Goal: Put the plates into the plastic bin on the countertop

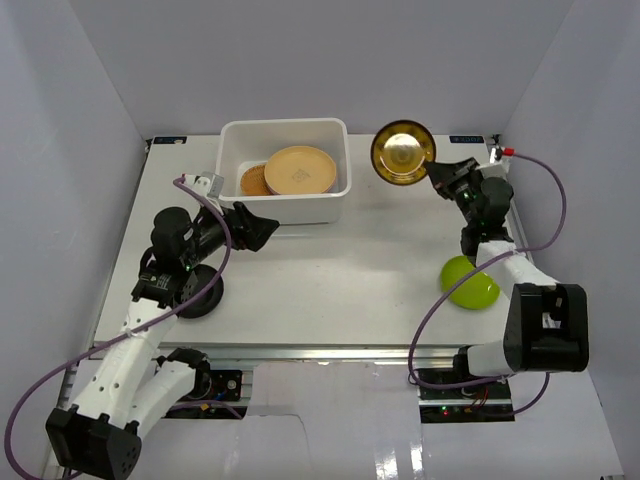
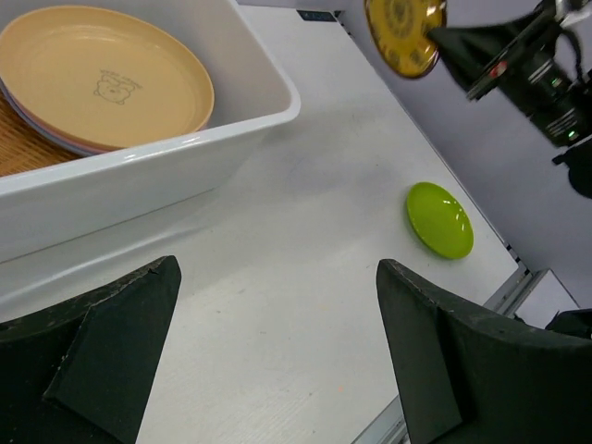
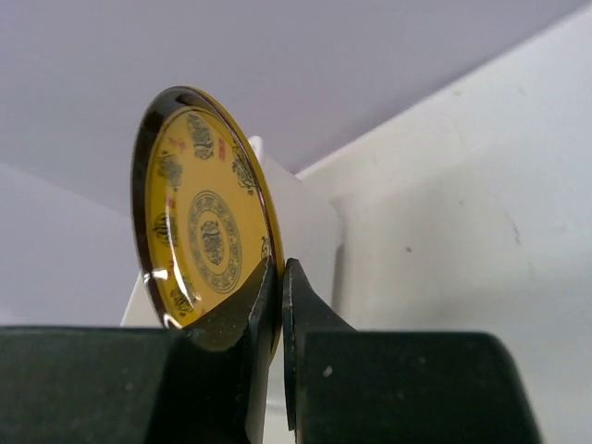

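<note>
One black plate [image 1: 208, 298] sits on the table [image 1: 330, 280] under my left arm. My left fingers [image 2: 111, 351] are spread wide, empty, beside the bin [image 1: 300, 212], where I count one woven plate [image 1: 254, 181] and one orange plate [image 1: 298, 168]. My right fingers [image 3: 319, 324] are clenched on one patterned yellow plate [image 1: 403, 152], on edge, right of the bin. One lime plate [image 1: 470, 282] lies on the table.

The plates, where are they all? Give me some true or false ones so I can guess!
The right gripper is shut on the yellow patterned plate. True.
The lime green plate is inside the plastic bin. False: it lies on the countertop, outside the plastic bin.
The orange plate lies in the plastic bin. True.
The left gripper holds a plate. False: it is open and empty.
</note>
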Robot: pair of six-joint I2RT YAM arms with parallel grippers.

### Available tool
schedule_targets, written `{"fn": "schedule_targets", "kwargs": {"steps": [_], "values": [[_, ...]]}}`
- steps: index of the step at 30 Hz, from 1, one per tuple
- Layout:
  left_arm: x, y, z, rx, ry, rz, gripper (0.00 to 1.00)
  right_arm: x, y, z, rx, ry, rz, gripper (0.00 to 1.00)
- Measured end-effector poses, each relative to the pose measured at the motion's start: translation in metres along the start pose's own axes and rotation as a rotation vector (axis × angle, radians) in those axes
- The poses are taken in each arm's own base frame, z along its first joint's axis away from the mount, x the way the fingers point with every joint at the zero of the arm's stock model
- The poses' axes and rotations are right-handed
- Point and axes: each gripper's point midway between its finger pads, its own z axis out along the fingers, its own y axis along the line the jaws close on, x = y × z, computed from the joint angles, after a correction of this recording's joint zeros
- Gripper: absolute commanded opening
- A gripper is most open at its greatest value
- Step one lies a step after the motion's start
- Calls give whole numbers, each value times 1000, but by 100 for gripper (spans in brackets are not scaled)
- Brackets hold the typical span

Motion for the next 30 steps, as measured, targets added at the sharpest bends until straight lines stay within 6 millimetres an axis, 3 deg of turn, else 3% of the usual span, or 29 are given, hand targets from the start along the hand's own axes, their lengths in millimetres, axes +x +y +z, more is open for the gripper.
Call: {"fn": "schedule_targets", "kwargs": {"steps": [3, 6, 9, 11, 14, 17, 22, 23, 26, 27, 29, 30], "values": [[10, 3, 5, 3, 32, -13, 98, -6, 69, 19, -126, 9, -111, 8], [9, 2, 4, 9, 30, -11, 98, 15, 145, 49, -259, 65, -212, 8], [5, -2, -1, 20, 4, 0, 98, 46, 196, 75, -351, 123, -276, 8], [5, -4, -4, 24, -8, 0, 98, 72, 210, 91, -373, 167, -309, 8], [4, -5, -6, 27, -14, -3, 98, 110, 207, 124, -346, 237, -364, 8], [5, -6, -5, 28, -11, -12, 98, 157, 188, 152, -284, 331, -431, 8], [8, -6, -3, 35, 6, -33, 98, 230, 151, 165, -182, 485, -545, 13], [10, -5, -2, 34, 14, -40, 98, 240, 143, 163, -158, 507, -561, 17], [20, -1, 4, 29, 55, -72, 98, 261, 136, 152, -126, 559, -595, 46], [24, 0, 6, 29, 71, -86, 98, 263, 135, 151, -117, 562, -605, 58], [31, 2, 9, 30, 100, -114, 98, 260, 134, 152, -107, 550, -626, 65], [34, 1, 11, 39, 117, -128, 98, 257, 132, 152, -99, 544, -637, 74]]}}
